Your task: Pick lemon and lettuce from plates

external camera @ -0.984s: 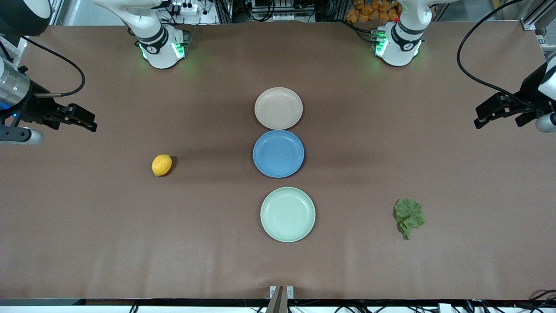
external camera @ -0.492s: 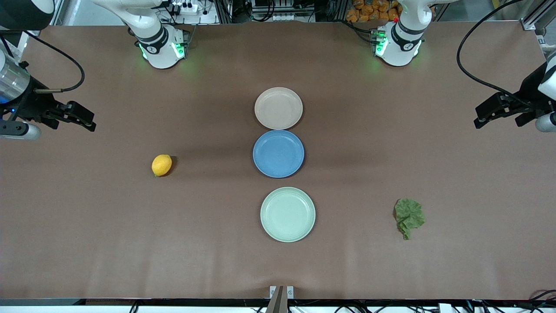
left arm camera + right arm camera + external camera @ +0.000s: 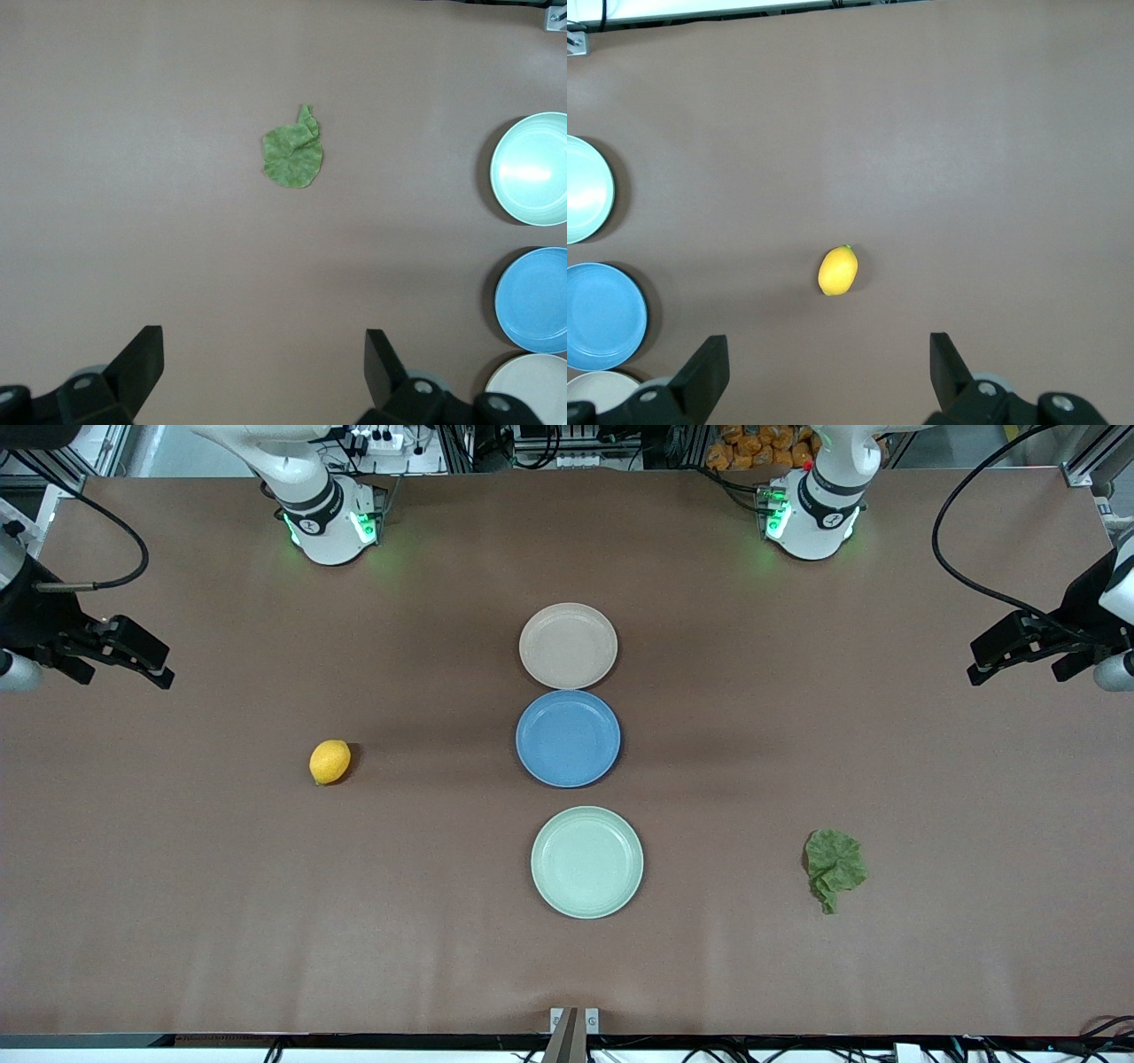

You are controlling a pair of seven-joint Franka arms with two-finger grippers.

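Observation:
The yellow lemon [image 3: 330, 762] lies on the bare table toward the right arm's end; it also shows in the right wrist view [image 3: 838, 270]. The dark green lettuce [image 3: 834, 865] lies on the bare table toward the left arm's end, and shows in the left wrist view [image 3: 294, 156]. The beige-pink plate [image 3: 568, 646] and the mint green plate [image 3: 586, 861] are both empty. My right gripper [image 3: 142, 664] is open and empty, up in the air over the table's edge at the right arm's end. My left gripper [image 3: 997, 660] is open and empty over the left arm's end.
An empty blue plate [image 3: 568, 738] sits between the beige-pink and mint plates in a row at the table's middle. The two arm bases [image 3: 330, 518] [image 3: 811, 514] stand along the table edge farthest from the front camera.
My right gripper has drawn back toward the table's edge at the right arm's end and risen a little. The left gripper, lemon, lettuce and plates have not moved.

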